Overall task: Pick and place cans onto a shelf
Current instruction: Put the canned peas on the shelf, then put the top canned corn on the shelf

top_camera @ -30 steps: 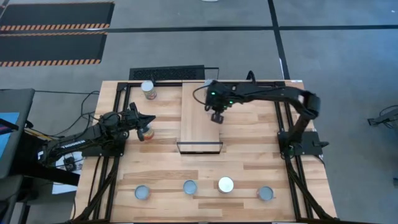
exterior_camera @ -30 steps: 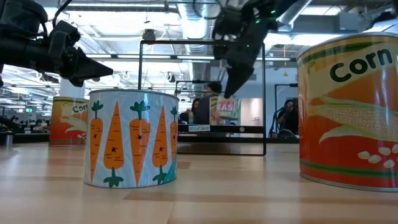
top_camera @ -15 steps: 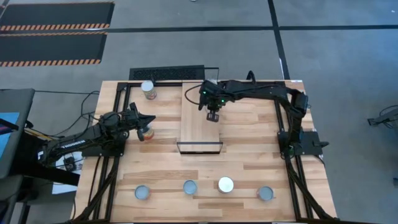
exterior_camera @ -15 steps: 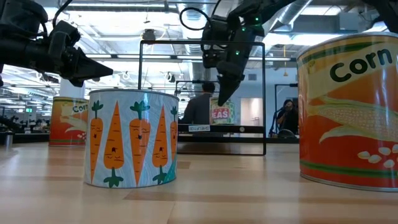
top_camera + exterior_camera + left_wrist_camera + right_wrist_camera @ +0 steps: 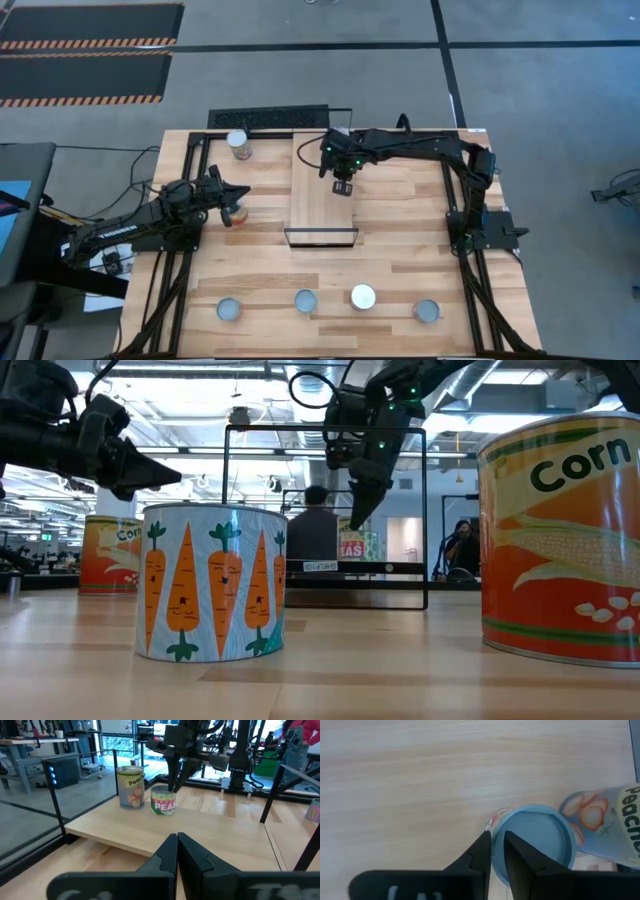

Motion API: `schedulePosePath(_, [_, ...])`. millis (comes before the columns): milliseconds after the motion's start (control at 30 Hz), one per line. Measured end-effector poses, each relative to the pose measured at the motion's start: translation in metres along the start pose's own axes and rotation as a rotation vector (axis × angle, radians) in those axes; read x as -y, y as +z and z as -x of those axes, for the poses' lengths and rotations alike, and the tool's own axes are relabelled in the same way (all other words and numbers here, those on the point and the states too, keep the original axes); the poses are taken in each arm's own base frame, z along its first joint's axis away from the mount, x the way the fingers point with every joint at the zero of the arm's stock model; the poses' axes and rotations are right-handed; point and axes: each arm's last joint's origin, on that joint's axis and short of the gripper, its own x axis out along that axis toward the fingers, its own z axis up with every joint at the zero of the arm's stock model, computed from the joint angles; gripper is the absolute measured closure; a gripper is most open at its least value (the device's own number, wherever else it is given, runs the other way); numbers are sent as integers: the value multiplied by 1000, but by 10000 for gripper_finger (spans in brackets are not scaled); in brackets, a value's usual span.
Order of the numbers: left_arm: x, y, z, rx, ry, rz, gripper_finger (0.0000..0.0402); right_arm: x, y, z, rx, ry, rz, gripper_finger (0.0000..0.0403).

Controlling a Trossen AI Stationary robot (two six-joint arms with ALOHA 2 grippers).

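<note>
A peas can [image 5: 164, 802] stands upright on the light-wood shelf [image 5: 150, 830] beside a peaches can [image 5: 130, 787]. My right gripper [image 5: 497, 852] reaches down over the shelf [image 5: 322, 215] from the table's right. Its fingers are slightly apart, either side of the peas can's near rim [image 5: 495, 827]. My left gripper [image 5: 177, 845] is shut, holds nothing and points level at the table's left [image 5: 243, 190]. Several more cans stand on the tabletop, among them a carrots can [image 5: 212, 582] and a corn can [image 5: 565, 540]. My right gripper comes at the peas can's top rim [image 5: 492, 832] slanting down from above, one finger [image 5: 481, 847] outside the wall and the other [image 5: 520, 857] over the lid. I cannot tell whether the fingers touch it. The can stands upright with its base on the shelf.
Two cans stand at the table's left, one at the far edge [image 5: 238, 143] and one under my left gripper [image 5: 237, 212]. A row of cans lines the near edge [image 5: 305, 300] [image 5: 363, 296] [image 5: 427, 311]. A black frame [image 5: 325, 510] rises around the shelf. People stand in the room behind.
My right gripper has moved a little toward the table's left edge over the shelf and sunk slightly, with the peas can below it. Over the last half second it has moved only slightly.
</note>
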Motion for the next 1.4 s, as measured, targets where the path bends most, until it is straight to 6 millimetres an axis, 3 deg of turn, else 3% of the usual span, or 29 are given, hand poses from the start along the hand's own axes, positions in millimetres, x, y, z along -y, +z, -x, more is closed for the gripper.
schedulePosePath(67, [0,0,0,-3,0,0,401,-2,-1,8,1,-20,28,344])
schedulePosePath(233, [0,0,0,-4,-13,-1,401,-11,-4,53,121,-92,71,394])
schedulePosePath(367, [1,1,0,5,-49,-2,401,-17,-30,72,297,-95,46,391])
schedulePosePath(733, [3,6,0,54,-81,-4,401,-40,-135,84,762,-55,-58,399])
schedulePosePath(900, [4,11,1,70,-92,-2,401,-46,-170,83,927,-52,-65,398])
schedulePosePath(1067, [5,14,1,54,-62,-16,401,-48,-197,80,1007,-60,-74,399])
schedulePosePath(1400, [5,15,-6,-76,-48,-13,401,-47,-226,68,1123,-56,-63,398])
